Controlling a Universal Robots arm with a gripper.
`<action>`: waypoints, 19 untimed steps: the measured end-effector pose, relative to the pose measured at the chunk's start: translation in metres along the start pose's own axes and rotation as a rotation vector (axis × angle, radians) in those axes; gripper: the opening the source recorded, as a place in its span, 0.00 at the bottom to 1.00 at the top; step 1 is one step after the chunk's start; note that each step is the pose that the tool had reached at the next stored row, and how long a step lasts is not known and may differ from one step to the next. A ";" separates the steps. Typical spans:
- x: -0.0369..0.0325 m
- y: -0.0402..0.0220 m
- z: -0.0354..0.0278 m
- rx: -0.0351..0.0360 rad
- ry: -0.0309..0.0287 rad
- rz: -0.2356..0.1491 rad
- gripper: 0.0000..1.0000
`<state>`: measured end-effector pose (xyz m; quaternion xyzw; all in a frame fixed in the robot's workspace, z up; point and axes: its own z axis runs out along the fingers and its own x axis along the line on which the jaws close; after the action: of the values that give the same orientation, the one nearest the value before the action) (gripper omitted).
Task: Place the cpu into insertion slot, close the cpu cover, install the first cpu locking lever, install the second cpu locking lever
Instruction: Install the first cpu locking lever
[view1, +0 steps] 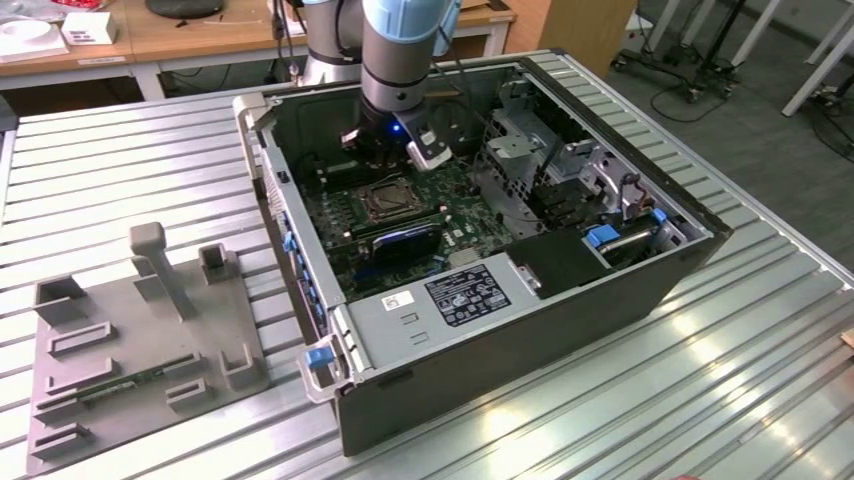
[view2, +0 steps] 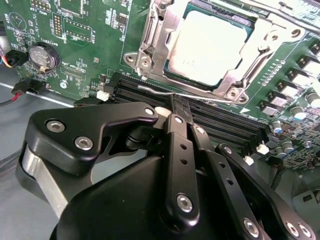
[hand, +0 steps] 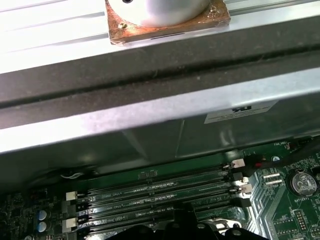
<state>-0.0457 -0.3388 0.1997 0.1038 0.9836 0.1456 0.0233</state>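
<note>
Overall, the exterior view takes in a workroom, with wooden desks (view1: 200, 40) at eleven o'clock and dark floor (view1: 761, 120) with wheeled stands (view1: 667, 75) at two o'clock. A ribbed metal table (view1: 747, 340) spreads across the rest. It carries an open computer case (view1: 561, 320) at its centre and a grey fixture plate (view1: 134, 390) at eight o'clock of the case. The arm (view1: 400, 60) hangs from twelve o'clock into the case, over the green motherboard (view1: 461, 215), at twelve o'clock of the insertion slot (view1: 390, 200). In the second wrist view the cpu (view2: 210, 45) lies in that slot with the cpu cover (view2: 156, 37) down around it. The gripper (view2: 177, 106) has its fingertips drawn narrow together, just beside a thin locking lever (view2: 150, 90), between the socket and the black memory slots (view2: 230, 125).
</note>
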 end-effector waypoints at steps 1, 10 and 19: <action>-0.0005 0.0001 0.0001 0.0000 0.0000 0.000 0.10; -0.0024 0.0003 0.0010 0.0001 0.0000 0.000 0.10; -0.0016 0.0037 0.0026 0.0001 0.0001 0.000 0.10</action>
<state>-0.0432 -0.3350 0.1984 0.1038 0.9836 0.1455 0.0233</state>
